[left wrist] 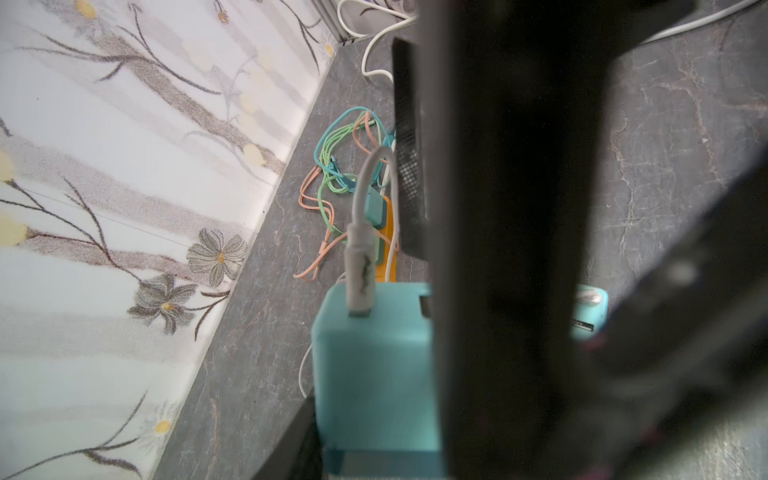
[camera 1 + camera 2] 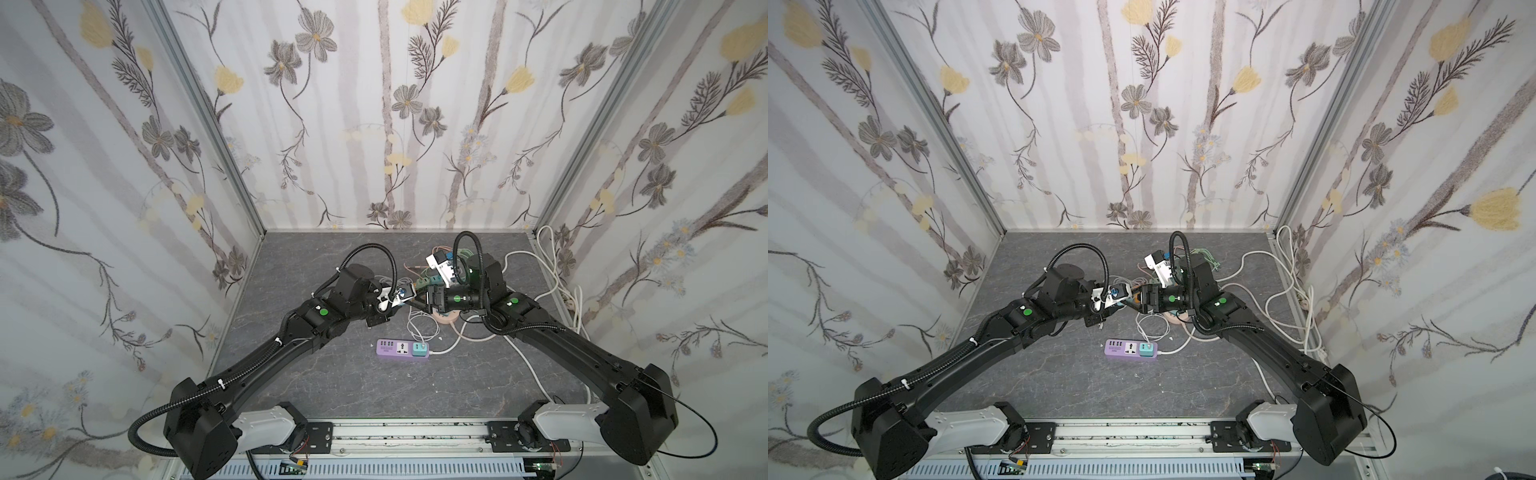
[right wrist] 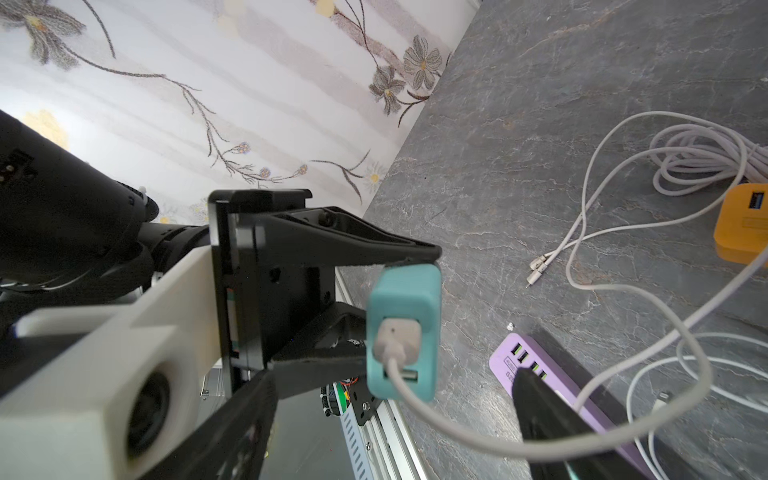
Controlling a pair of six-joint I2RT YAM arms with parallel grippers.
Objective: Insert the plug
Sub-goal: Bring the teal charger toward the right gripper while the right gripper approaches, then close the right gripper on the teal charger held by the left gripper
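Right wrist view: my left jaws are clamped on the teal plug, one finger on each of two opposite sides, holding it off the desk. A white cable sits in one of the plug's two ports and droops away in a loop. My right jaws stand wide apart, with one tip to either side of the plug in this view. I cannot tell whether either tip touches it.

Left wrist view: plug close up, cable rising from its face. A blurred black finger crosses in front of the plug; contact unclear.

Strip, in both top views: purple, flat on the desk near the middle.
- Left end: a row of small ports.
- Mid-body: one big socket.
- Right end: a teal block, where a white cord leaves.

The plug is held above and behind the strip, between my two arms and apart from it.

Edges and room:
- Bare desk lies between the strip and the front rail.
- Bare desk also runs from the strip's left end to the left wall.
- The back right is crowded. Cord loops run along the right wall.
- Coloured leads and an orange adapter lie on the desk beyond the plug.
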